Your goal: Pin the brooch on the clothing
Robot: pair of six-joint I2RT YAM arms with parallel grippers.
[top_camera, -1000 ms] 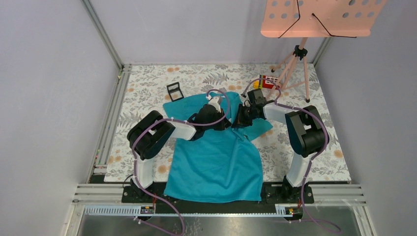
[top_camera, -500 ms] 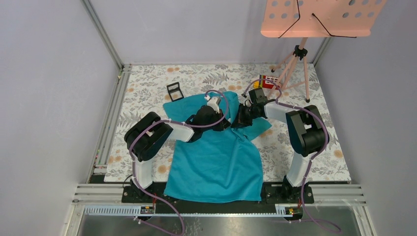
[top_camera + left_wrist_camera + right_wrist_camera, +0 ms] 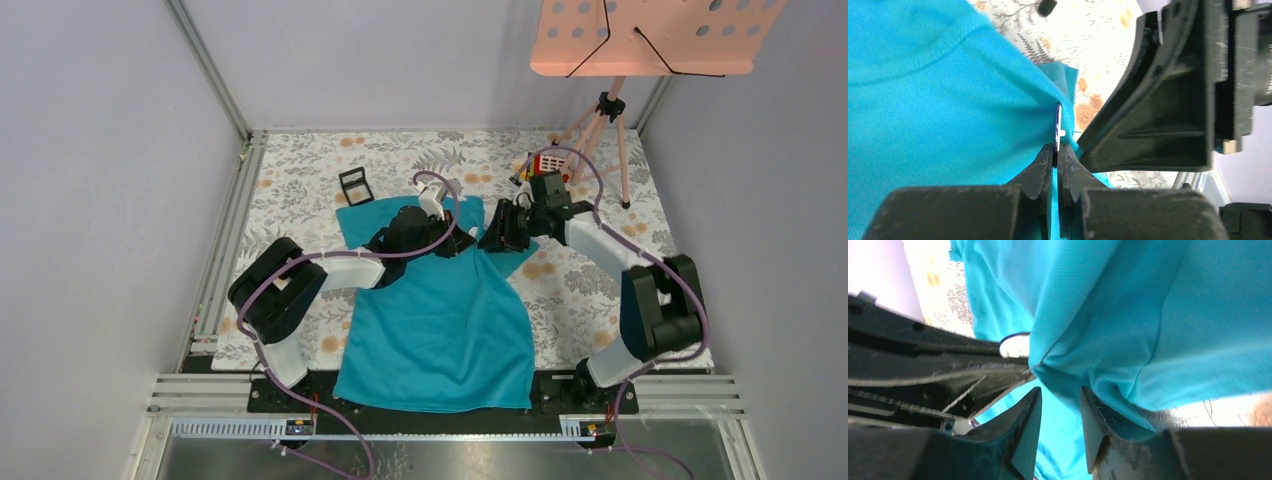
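The teal clothing [image 3: 440, 320] lies flat on the floral table cover, its upper part bunched up between both grippers. In the left wrist view the brooch [image 3: 1058, 125] shows edge-on as a thin dark-blue disc with a small white stub, pressed against a raised fold of the clothing [image 3: 948, 100]. My left gripper [image 3: 1058, 148] is shut on it, with cloth in the pinch. My right gripper [image 3: 1060, 392] stands open just beside that fold [image 3: 1148, 315], its fingertips apart and nothing clamped. From above, the left gripper [image 3: 460, 240] and right gripper [image 3: 493, 235] nearly touch at the shirt's collar end.
A small black square frame [image 3: 355, 185] stands behind the shirt's left sleeve. A pink music stand [image 3: 650, 35] on a tripod [image 3: 600, 140] is at the back right, with a red and yellow object [image 3: 545, 163] near its feet. Enclosure walls close in both sides.
My right gripper has opened and let go of the cloth, and its arm has swung out to the right. The left gripper stays shut and has shifted slightly toward the back.
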